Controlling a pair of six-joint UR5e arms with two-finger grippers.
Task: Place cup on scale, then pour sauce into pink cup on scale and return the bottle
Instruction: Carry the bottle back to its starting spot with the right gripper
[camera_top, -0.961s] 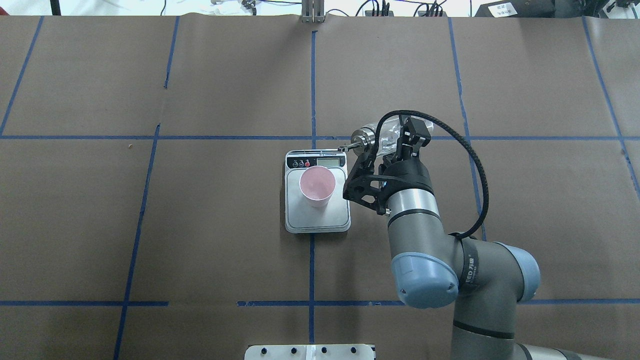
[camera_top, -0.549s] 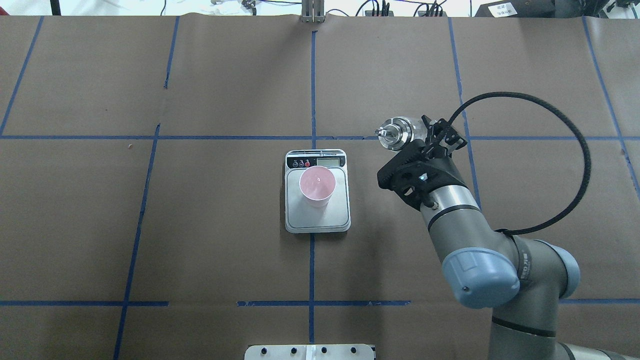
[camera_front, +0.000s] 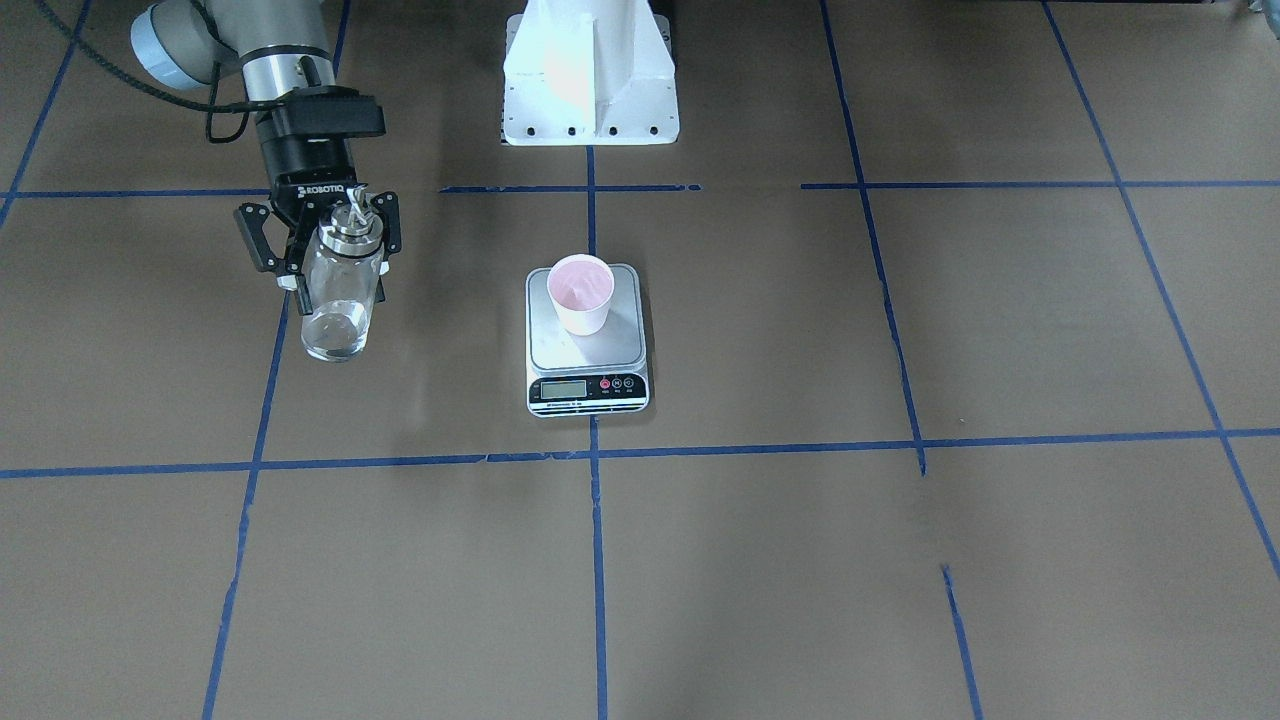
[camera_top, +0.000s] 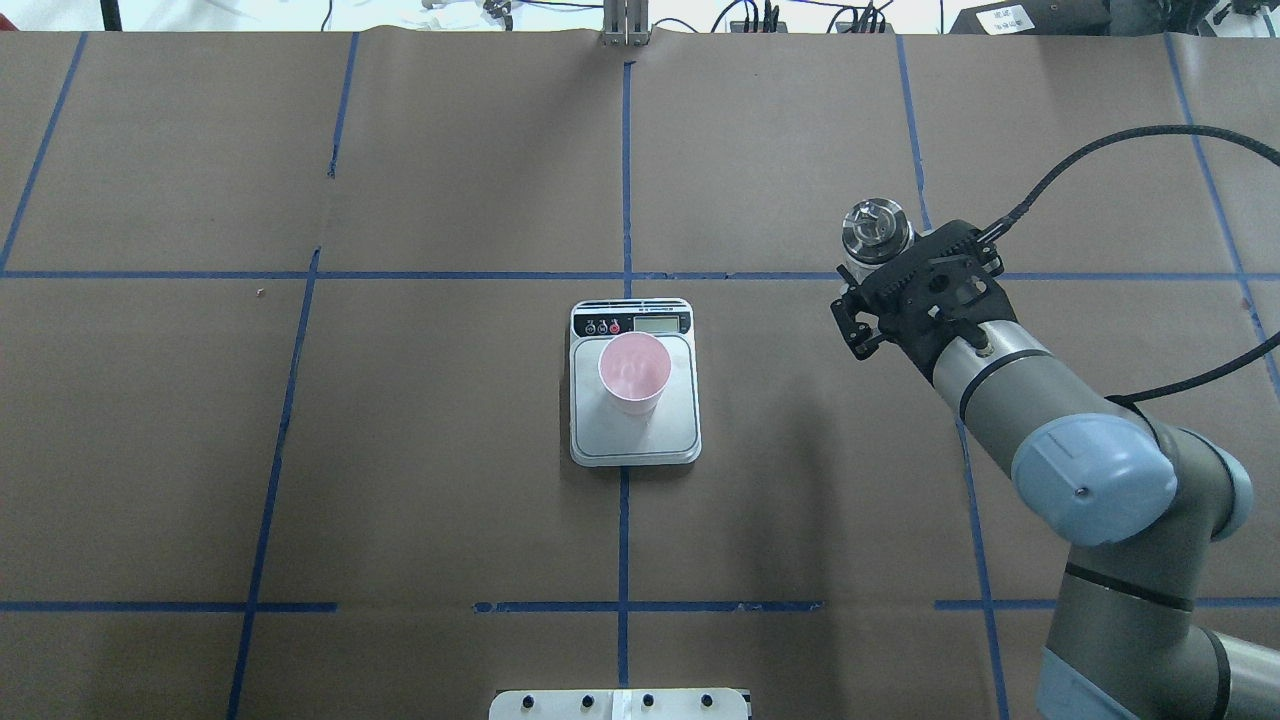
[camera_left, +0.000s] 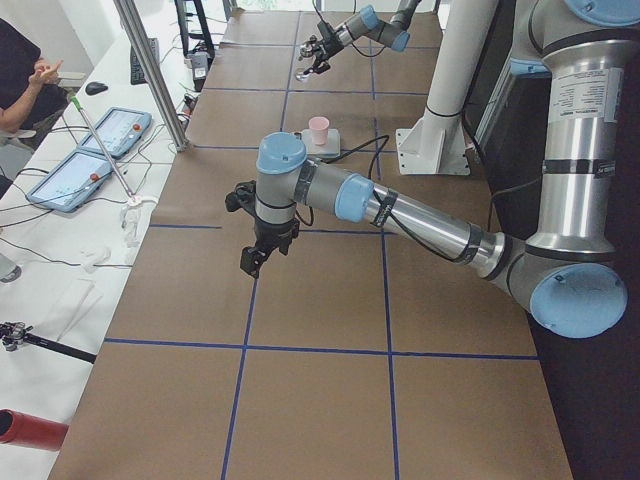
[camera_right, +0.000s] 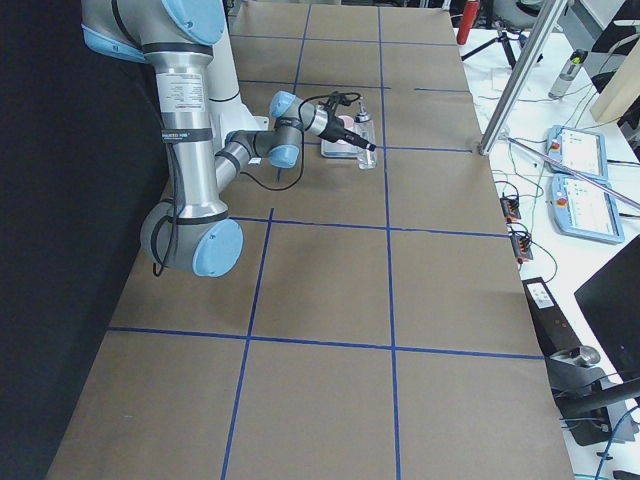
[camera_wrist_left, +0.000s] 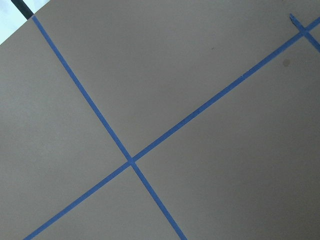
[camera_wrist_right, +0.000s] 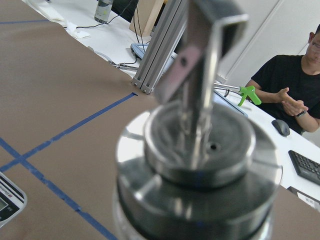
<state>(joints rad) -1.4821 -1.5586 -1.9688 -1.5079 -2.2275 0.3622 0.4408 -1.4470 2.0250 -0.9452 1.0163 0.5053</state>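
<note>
Soft, even light from above falls on the matte brown worktop (camera_top: 400, 450), which shows no glare. In the overhead view a faint, blurred shadow lies right of the scale (camera_top: 634, 385). The white robot base (camera_front: 590, 70) is washed out. In the right wrist view the bottle (camera_wrist_right: 197, 165) looms close and blurred, its metal collar glinting; the room behind is sharper.

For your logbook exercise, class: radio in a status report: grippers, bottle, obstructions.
Right gripper shut on bottle, upright. Left gripper: open, empty. Cup on scale. Nothing in the way.
</note>
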